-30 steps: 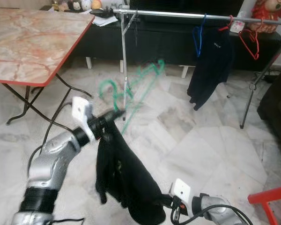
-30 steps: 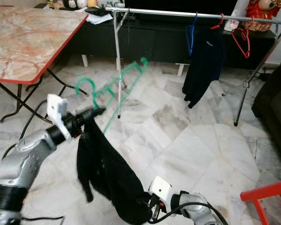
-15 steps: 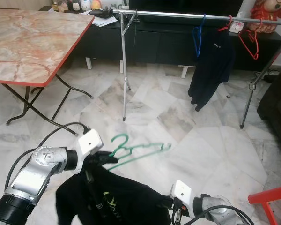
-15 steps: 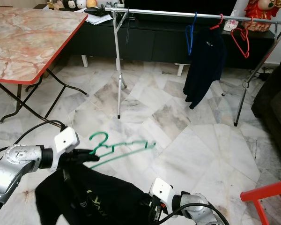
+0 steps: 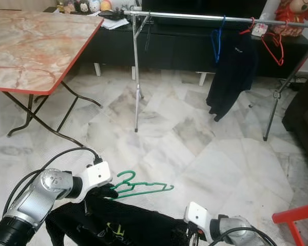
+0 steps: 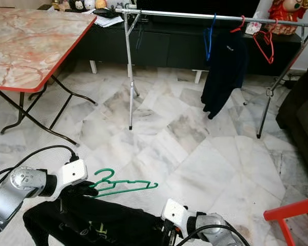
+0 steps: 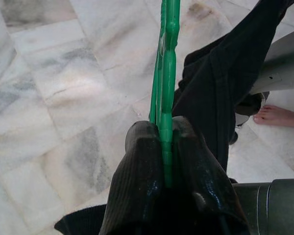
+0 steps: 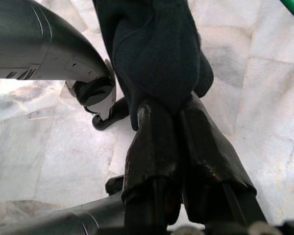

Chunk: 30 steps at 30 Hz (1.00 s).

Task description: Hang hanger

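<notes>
Floor (image 5: 195, 138): pale marble tiles. A metal clothes rail (image 5: 195, 18) stands beyond it, carrying three hangers and one dark shirt (image 5: 231, 72). A marble-top desk (image 5: 31, 46) stands left of the rail. Left pincer (image 7: 165, 147) is clenched on the green hanger (image 5: 141, 185), low above the floor. Right pincer (image 8: 179, 127) grips the black garment (image 5: 118, 225).
</notes>
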Tool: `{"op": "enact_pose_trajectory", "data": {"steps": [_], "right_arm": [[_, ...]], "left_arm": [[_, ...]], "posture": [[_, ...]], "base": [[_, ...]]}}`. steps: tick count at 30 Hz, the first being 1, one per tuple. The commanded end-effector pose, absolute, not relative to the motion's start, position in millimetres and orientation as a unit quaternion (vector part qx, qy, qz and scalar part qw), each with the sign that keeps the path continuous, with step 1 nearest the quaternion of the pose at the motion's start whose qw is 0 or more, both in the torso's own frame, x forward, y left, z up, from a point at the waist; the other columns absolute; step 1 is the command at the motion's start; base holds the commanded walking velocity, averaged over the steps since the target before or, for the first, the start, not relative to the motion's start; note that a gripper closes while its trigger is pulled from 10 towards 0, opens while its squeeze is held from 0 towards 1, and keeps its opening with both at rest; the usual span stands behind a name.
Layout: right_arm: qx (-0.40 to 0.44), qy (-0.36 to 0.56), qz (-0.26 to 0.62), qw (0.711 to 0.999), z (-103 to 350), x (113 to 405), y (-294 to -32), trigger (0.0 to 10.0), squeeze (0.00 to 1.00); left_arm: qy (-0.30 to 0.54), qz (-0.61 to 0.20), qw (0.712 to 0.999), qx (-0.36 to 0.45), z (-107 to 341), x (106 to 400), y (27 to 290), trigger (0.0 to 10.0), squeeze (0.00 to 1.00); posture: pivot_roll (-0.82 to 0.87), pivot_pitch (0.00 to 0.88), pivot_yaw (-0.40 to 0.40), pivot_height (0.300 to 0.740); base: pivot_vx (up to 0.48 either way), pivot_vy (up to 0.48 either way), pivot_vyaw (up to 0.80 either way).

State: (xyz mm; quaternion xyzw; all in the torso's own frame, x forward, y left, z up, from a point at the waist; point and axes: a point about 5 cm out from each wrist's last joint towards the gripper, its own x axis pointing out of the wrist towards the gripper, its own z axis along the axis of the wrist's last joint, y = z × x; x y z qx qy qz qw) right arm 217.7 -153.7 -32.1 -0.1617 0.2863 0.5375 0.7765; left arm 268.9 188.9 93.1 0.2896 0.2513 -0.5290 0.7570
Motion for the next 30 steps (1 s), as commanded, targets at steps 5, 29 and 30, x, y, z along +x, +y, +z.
{"op": "enact_pose_trajectory", "data": {"steps": [5, 29, 30], "right_arm": [[-0.175, 0.301, 0.544, 0.763, -36, 212, -159, 10.0, 1.0], [-0.285, 0.21, 0.584, 0.731, 5, 247, -169, 10.0, 0.0], [-0.287, 0.205, 0.585, 0.73, 7, 248, -168, 10.0, 0.0]], "left_arm": [[0.249, -0.534, 0.751, 0.298, 91, 269, 189, 10.0, 0.0], [0.288, -0.585, 0.689, 0.317, 83, 259, 192, 10.0, 0.0], [0.289, -0.587, 0.687, 0.317, 83, 259, 192, 10.0, 0.0]], "posture": [[0.04, 0.055, -0.065, 0.74], [0.03, 0.046, -0.061, 0.74], [0.03, 0.046, -0.061, 0.74]], "base": [[0.0, 0.0, 0.0], [0.0, 0.0, 0.0], [0.0, 0.0, 0.0]]}}
